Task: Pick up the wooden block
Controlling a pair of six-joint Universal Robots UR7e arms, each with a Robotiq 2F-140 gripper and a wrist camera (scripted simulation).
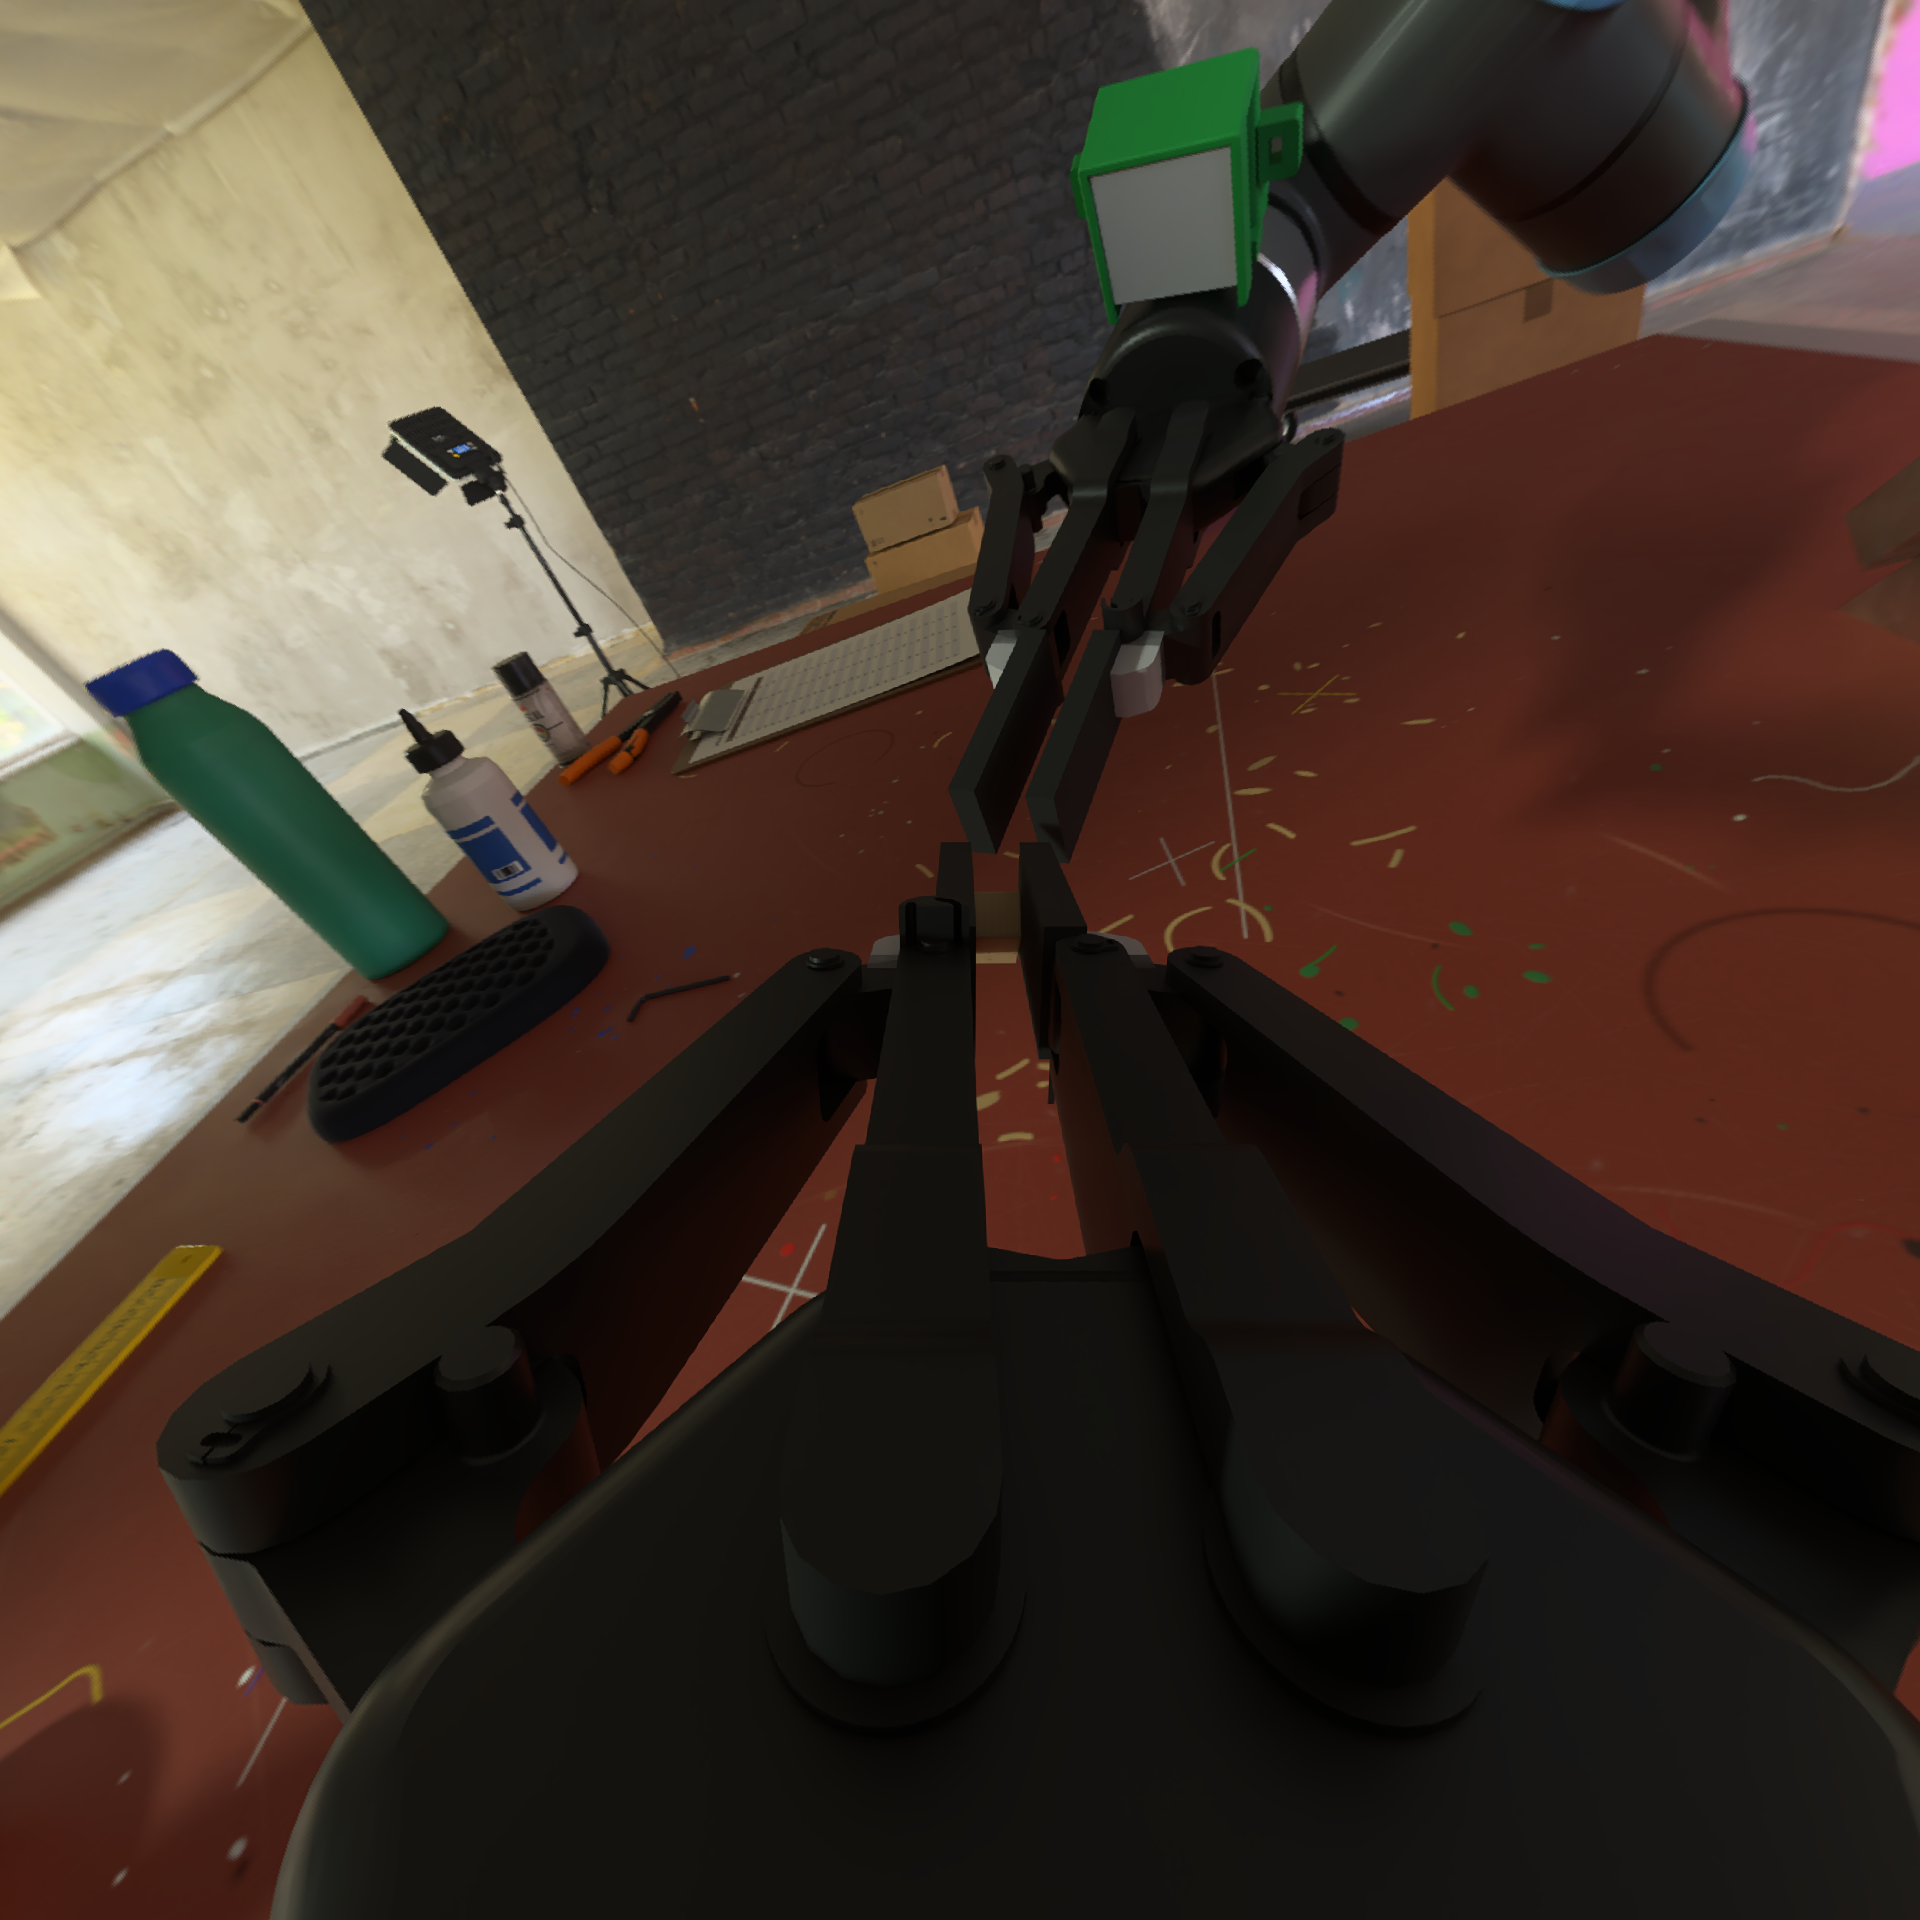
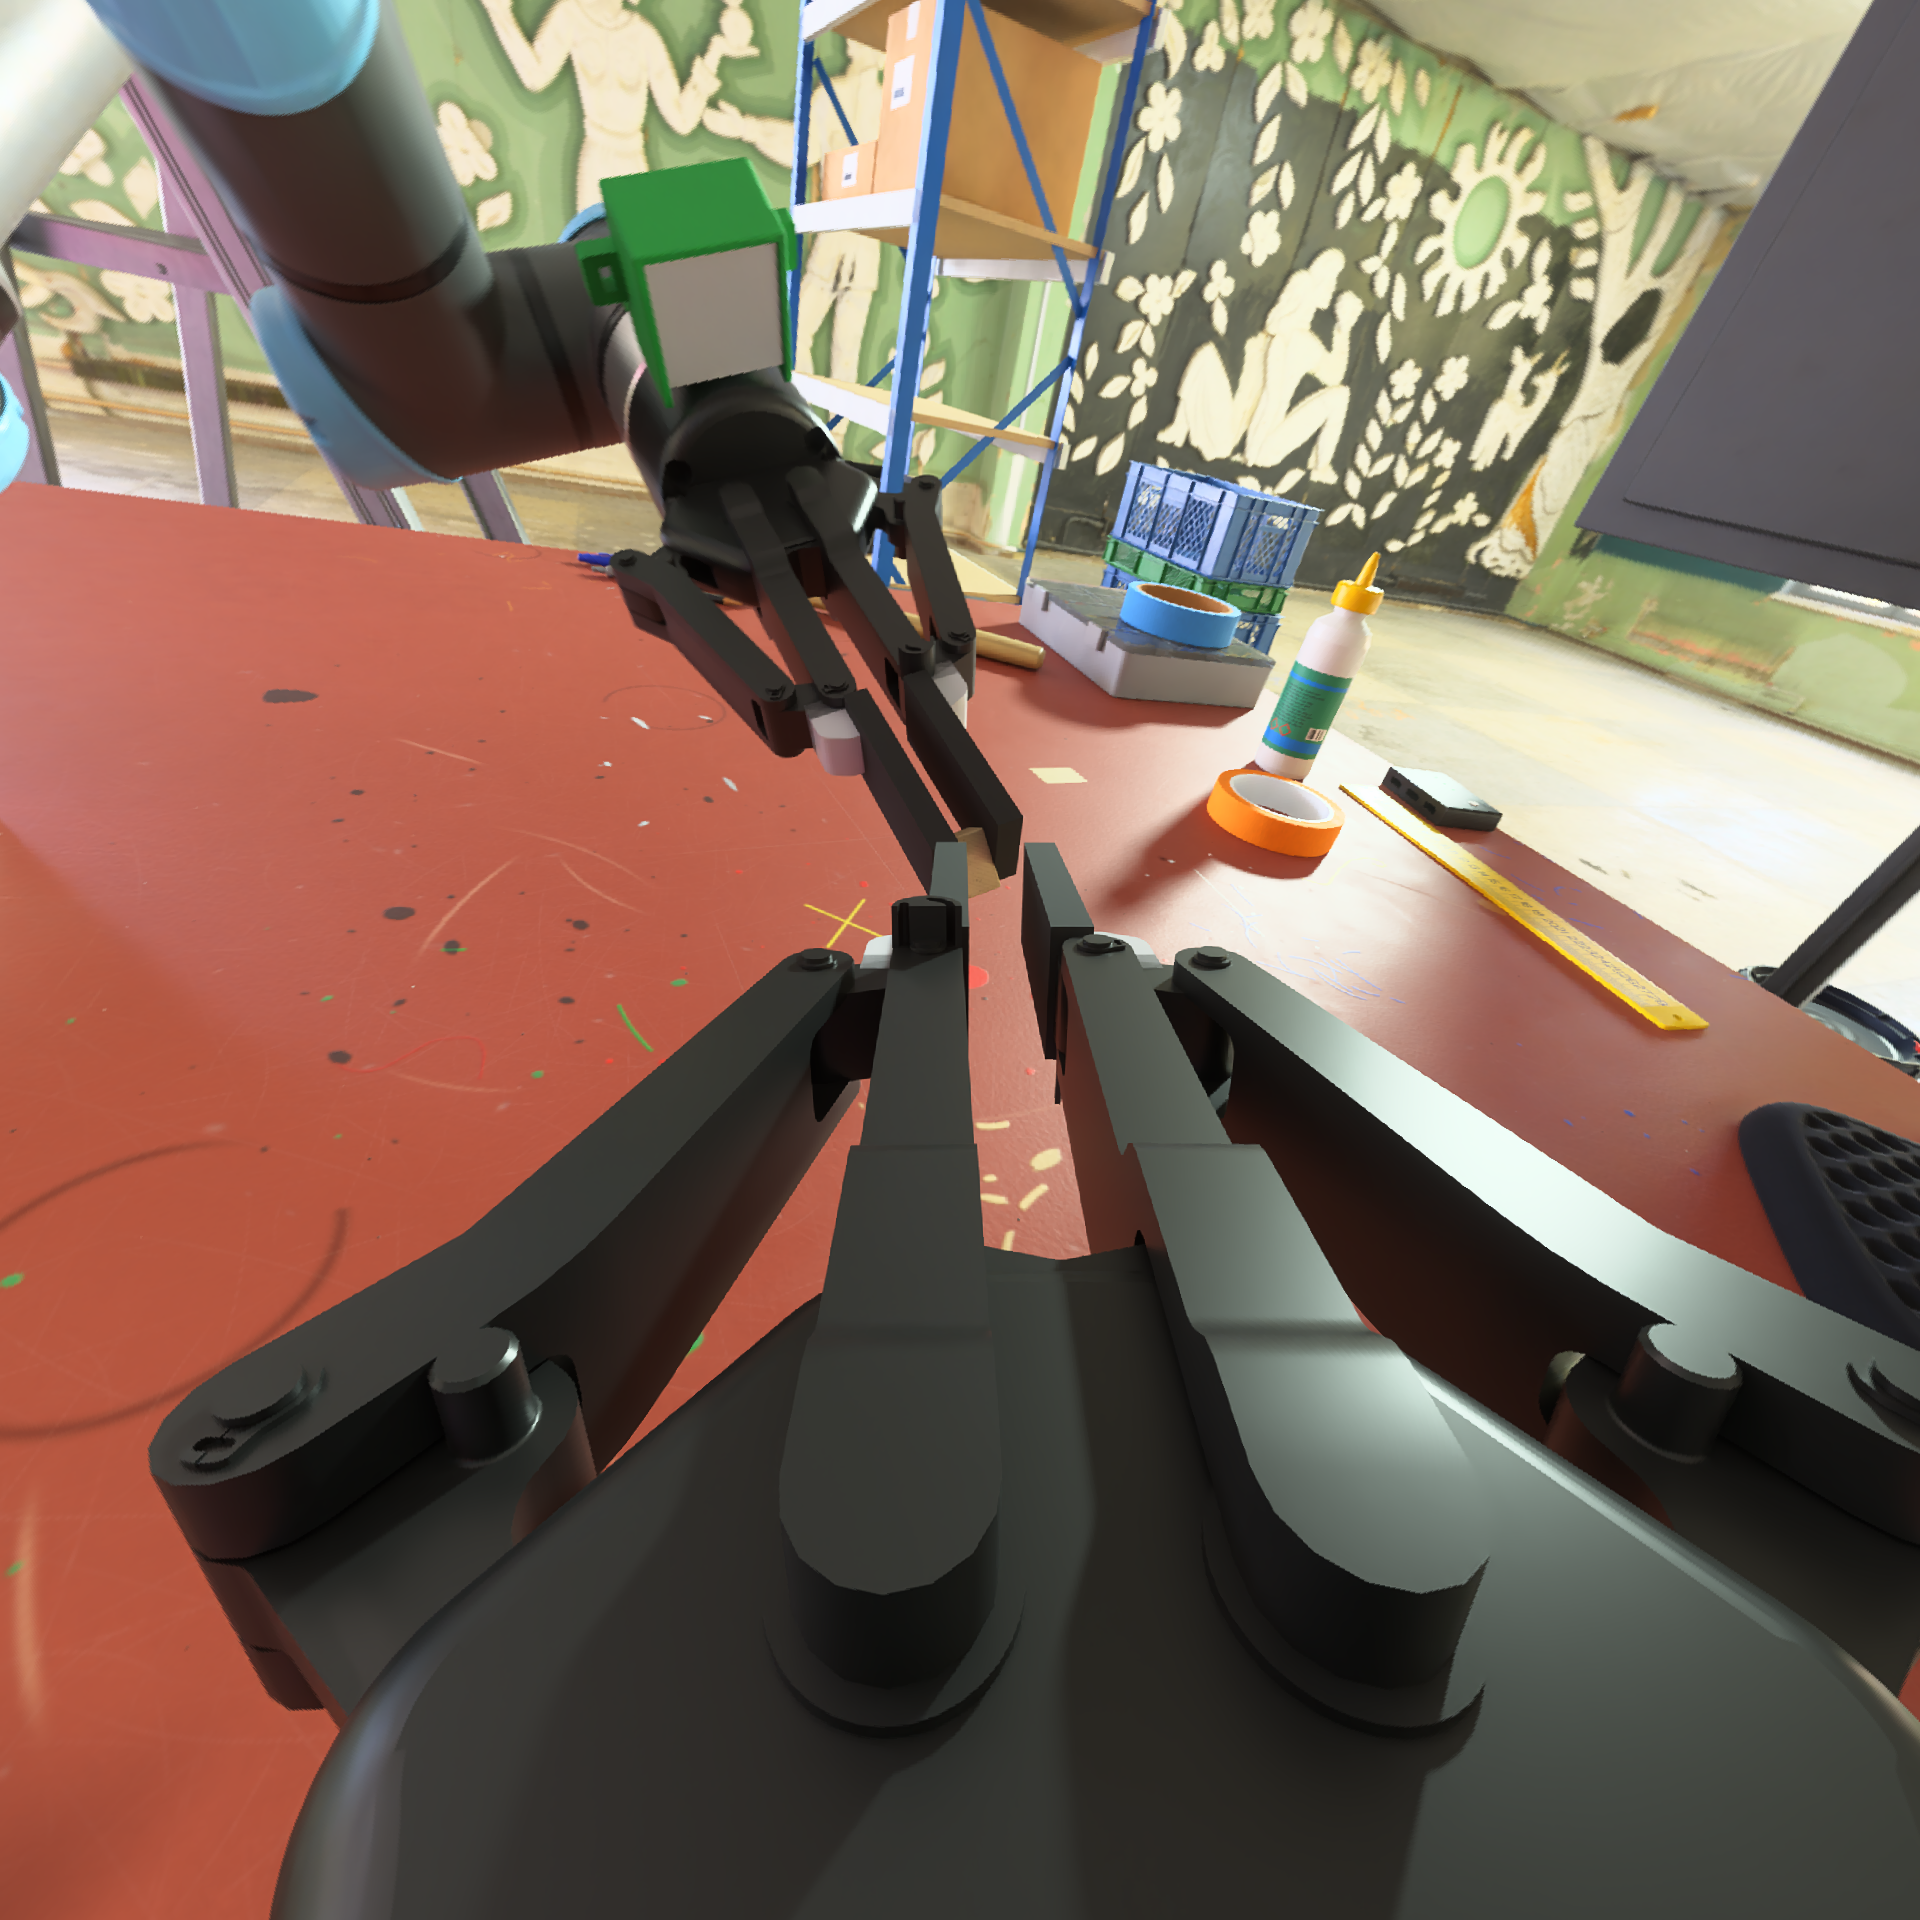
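Observation:
The wooden block [image 1: 997, 914] is small and light brown. My left gripper [image 1: 997, 868] is shut on it, holding it between the pads right at the tips, low over the red-brown table [image 1: 1455, 1039]. In the right wrist view the block [image 2: 982, 873] sits at the tips of the left gripper [image 2: 971, 857]. My right gripper [image 2: 995, 862] meets the left one tip to tip. Its fingers stand a narrow gap apart with the left gripper's tips, the block and the table showing between them. It also shows in the left wrist view [image 1: 1016, 842]. I cannot tell whether the block touches the table.
On the left side stand a green bottle [image 1: 281, 821], a white bottle [image 1: 499, 821], a black perforated pad [image 1: 457, 1018] and a clipboard [image 1: 852, 675]. In the right wrist view lie an orange tape roll [image 2: 1276, 812], a glue bottle [image 2: 1320, 686], a yellow ruler [image 2: 1527, 914] and a grey tray [image 2: 1143, 675].

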